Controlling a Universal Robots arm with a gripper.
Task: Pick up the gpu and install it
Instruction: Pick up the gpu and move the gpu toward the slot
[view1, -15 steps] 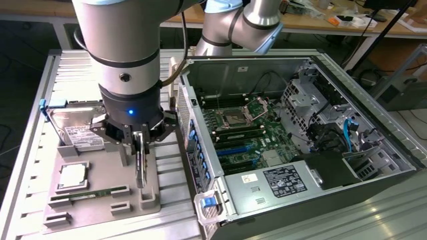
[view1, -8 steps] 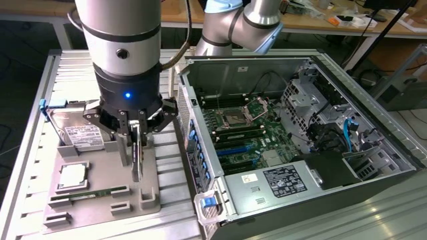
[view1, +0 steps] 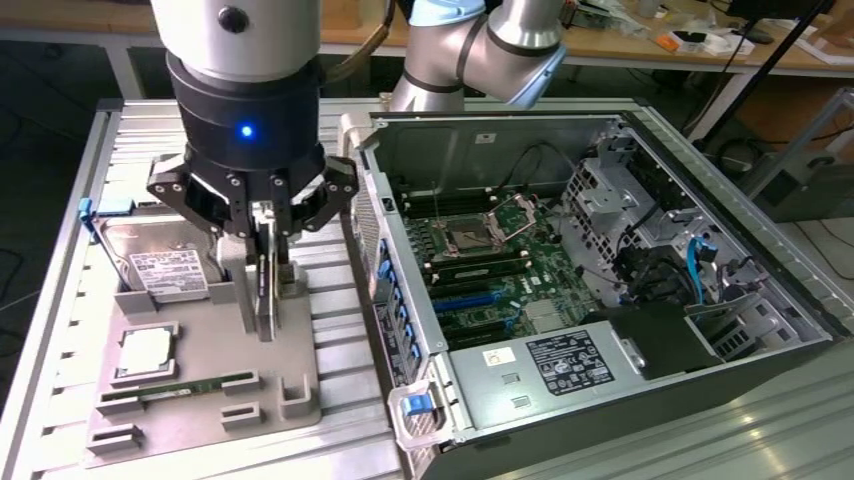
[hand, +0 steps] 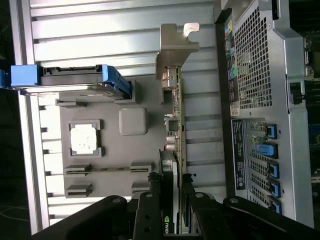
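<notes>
Fingers (hand: 149, 215) clamp gpu (hand: 173, 130), edge-on; btm edge hidden, maybe in tray (view1: 187, 420).

Tight lane at the fixture, open bay in the case.
End effector (view1: 267, 244), clamped on the upright gpu (view1: 276, 300), stands between the hard drive (view1: 160, 268) at left centre and the case wall (view1: 378, 250) just beside it. Ribbed tabletop (view1: 127, 140) bare at upper left. Motherboard (view1: 487, 265) open from above; drive cage (view1: 621, 200) and cables (view1: 694, 265) crowd the right.
</notes>
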